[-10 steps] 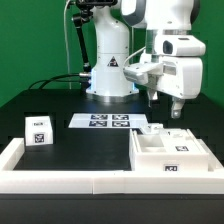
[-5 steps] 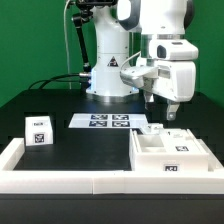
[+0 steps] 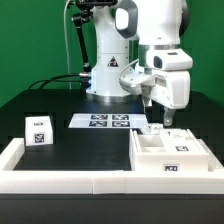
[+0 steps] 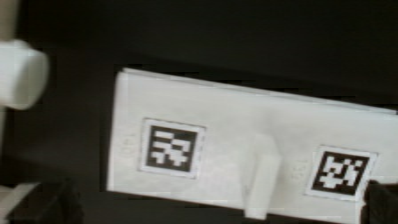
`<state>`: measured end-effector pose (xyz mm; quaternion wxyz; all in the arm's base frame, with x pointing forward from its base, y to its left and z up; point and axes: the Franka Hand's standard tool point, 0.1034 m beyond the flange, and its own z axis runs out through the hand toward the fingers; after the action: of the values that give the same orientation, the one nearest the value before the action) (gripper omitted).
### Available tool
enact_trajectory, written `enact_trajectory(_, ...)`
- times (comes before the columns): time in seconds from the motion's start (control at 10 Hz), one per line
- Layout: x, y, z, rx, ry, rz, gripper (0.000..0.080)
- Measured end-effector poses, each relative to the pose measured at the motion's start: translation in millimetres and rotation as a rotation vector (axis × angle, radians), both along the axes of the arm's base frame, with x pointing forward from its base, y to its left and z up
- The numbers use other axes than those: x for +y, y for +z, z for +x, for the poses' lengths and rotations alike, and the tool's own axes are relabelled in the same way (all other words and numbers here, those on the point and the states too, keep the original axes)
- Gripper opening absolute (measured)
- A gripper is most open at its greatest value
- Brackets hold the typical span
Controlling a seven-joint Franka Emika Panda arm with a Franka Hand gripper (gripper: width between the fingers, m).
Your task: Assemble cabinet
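Beneath your gripper [image 3: 159,116], and slightly nearer the exterior camera, sits the cabinet [image 3: 150,163], a large white box lying open side up on the black table [image 3: 60,105]. Your fingertips hang behind its rear edge without touching it. The two dark fingers [image 3: 167,118] look spread apart, with nothing between them.

Just under the tool you can see small black-and-white tags [image 3: 155,128] at the box's back rim. Another tag [image 3: 170,170] sits on its front wall, lower and farther from the tool.

From the wrist, you look down on a flat white panel [image 4: 231,110] of the cabinet that fills most of the picture against the dark table. It carries two square markers [image 4: 173,145], one on each side of a narrow white ridge [image 4: 262,178] that rises from the panel. A rounded white piece [image 4: 16,74] shows beyond the panel's edge, apart from it; you cannot tell what it is.

To the exterior view's left of the gripper, down at table level, the marker board [image 3: 108,122] lies flat, near the tool. Farther out on that same side stands a small white cube [image 3: 38,130] with two tags, well apart from the tool. A low white border [image 3: 60,178] runs along the table's front, farthest from your gripper.
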<state>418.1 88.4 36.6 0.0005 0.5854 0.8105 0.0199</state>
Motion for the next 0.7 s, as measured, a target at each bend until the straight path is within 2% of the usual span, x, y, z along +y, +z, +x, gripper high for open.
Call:
enact_trajectory(0.3, 3.0, -17.3, -9.5, 0.028, -0.002, 0.014, 0.0797)
enact_trajectory(0.5, 3.4, -21.7, -10.4, 0.036, -0.003, 0.016, 0.0797)
enact_trajectory(0.6, 3.2, -25.3, -11.7, 0.043, -0.006, 0.017, 0.0688)
enact_trajectory(0.7, 3.2, -26.0, -12.0, 0.045, -0.006, 0.018, 0.0688)
